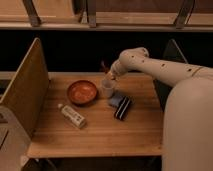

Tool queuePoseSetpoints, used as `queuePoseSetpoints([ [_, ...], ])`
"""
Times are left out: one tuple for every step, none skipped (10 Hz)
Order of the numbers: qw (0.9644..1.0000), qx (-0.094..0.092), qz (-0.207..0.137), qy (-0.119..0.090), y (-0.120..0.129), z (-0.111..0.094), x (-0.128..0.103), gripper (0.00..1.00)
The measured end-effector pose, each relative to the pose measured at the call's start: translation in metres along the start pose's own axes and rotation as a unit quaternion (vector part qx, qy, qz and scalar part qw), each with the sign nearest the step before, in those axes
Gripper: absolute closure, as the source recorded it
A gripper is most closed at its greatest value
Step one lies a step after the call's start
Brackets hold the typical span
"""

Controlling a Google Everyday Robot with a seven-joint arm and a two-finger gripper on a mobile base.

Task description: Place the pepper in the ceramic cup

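The ceramic cup (107,89), small and off-white, stands on the wooden table (100,132) just right of the orange-brown bowl. My gripper (109,76) reaches in from the right on the white arm and hangs directly over the cup's rim. It is shut, and a small dark red pepper (103,66) sticks up from its tip, above and slightly left of the cup.
A wide orange-brown bowl (82,92) sits left of the cup. Near the table's left front lies a white tube (71,115). A dark block with a blue piece (121,106) sits right of the cup. A wooden side panel (24,95) borders the table's left edge.
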State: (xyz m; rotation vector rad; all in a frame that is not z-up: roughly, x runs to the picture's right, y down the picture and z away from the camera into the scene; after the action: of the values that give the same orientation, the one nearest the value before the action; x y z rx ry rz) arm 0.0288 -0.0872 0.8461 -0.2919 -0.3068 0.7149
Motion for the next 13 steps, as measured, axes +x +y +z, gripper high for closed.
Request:
queuePoseSetpoints([
  [1.0, -0.003, -0.007, -0.004, 0.005, 0.003, -0.005, 1.0],
  [0.9998, -0.011, -0.011, -0.008, 0.013, 0.01, -0.008, 1.0],
  [0.9998, -0.015, -0.011, -0.009, 0.016, 0.015, -0.006, 1.0],
  [0.9998, -0.017, -0.008, -0.011, 0.016, 0.021, -0.002, 1.0],
  [0.9998, -0.015, -0.004, -0.013, 0.013, 0.024, 0.002, 1.0],
  [0.9998, -0.012, -0.001, -0.016, 0.009, 0.025, 0.005, 1.0],
  [0.9997, -0.005, 0.003, -0.023, 0.0, 0.027, 0.01, 1.0],
  [0.9995, -0.004, 0.005, -0.031, -0.004, 0.029, 0.011, 1.0],
  [0.9991, -0.008, 0.005, -0.042, -0.003, 0.034, 0.009, 1.0],
  [0.9984, -0.018, 0.005, -0.054, 0.001, 0.044, 0.005, 1.0],
  [0.9979, -0.024, 0.005, -0.059, 0.005, 0.048, 0.004, 1.0],
  [0.9975, -0.032, 0.007, -0.063, 0.007, 0.055, 0.007, 1.0],
  [0.9973, -0.035, 0.007, -0.064, 0.008, 0.056, 0.008, 1.0],
])
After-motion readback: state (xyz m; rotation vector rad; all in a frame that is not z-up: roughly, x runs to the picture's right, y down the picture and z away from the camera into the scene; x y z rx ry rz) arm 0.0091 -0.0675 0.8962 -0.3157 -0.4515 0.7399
